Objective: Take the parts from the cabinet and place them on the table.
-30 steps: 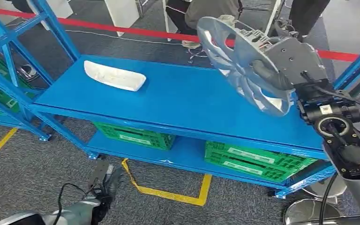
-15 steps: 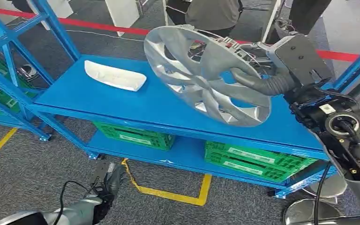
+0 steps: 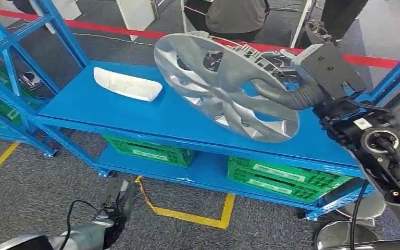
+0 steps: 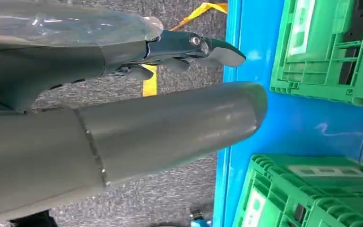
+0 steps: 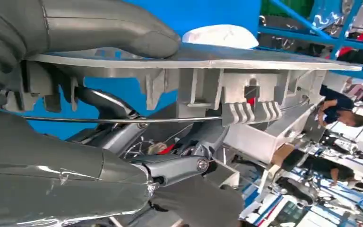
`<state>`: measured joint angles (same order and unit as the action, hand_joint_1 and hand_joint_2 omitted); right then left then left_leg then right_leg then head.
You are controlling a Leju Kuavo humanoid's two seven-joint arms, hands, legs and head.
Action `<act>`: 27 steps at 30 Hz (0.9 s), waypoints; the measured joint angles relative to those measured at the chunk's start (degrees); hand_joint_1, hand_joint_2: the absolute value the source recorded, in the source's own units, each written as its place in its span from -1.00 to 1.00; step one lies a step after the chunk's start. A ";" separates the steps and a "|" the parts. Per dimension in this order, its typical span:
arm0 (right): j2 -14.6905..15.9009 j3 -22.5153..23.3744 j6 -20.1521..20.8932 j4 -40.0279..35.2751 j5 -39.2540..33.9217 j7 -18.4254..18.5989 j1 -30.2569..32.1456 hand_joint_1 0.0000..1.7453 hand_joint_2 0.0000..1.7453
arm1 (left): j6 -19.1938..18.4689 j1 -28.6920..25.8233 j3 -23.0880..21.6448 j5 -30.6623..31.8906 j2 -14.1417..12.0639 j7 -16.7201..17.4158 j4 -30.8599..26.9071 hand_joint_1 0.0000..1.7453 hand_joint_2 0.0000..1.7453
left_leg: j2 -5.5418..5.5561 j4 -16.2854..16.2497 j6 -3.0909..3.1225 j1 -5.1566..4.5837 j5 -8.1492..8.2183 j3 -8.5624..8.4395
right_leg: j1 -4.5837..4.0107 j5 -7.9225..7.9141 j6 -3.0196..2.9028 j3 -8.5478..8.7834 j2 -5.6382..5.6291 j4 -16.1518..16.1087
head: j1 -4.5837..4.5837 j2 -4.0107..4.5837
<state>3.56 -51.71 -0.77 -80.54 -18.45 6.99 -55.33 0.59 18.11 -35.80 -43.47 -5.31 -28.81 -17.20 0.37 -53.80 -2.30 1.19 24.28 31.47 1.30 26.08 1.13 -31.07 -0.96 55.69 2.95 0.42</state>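
Note:
A silver wheel cover (image 3: 224, 86) hangs tilted above the blue shelf (image 3: 151, 117), its face toward me. My right hand (image 3: 297, 88) grips it at its right rim, thumb across the front. In the right wrist view the cover's rim (image 5: 194, 59) runs edge-on with the thumb (image 5: 104, 28) pressed over it. A white curved part (image 3: 127, 84) lies on the shelf's far left, and appears as a pale shape (image 5: 220, 35) beyond the cover. My left hand (image 3: 115, 211) hangs low by the floor, empty, with fingers (image 4: 189, 47) loosely extended.
Green crates (image 3: 148, 150) (image 3: 286, 179) sit on the lower shelf level. Blue rack uprights (image 3: 10, 67) stand to the left and another upright (image 3: 396, 73) to the right. People stand behind a red tape line (image 3: 135, 34). Yellow floor tape (image 3: 187, 214) marks the carpet below.
My right hand has swung the wheel cover leftward and turned it from edge-on toward face-on over the shelf. In the last half second it shifted only slightly. The left hand stayed put.

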 joint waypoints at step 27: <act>0.09 -0.92 6.41 -0.98 -13.46 -12.20 2.98 1.00 1.00 | 0.09 0.26 0.00 -0.15 0.07 1.05 0.00 -1.00 -1.00 | 0.01 0.00 0.00 0.00 0.00 0.00 | 0.00 0.00 0.00 0.02 0.01 0.00 | -0.02 0.00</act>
<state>3.65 -52.63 5.64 -81.53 -31.91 -5.20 -52.35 0.68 18.37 -35.80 -43.63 -5.25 -27.76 -17.20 0.38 -53.80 -2.30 1.19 24.28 31.47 1.30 26.07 1.13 -31.05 -0.95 55.70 2.93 0.42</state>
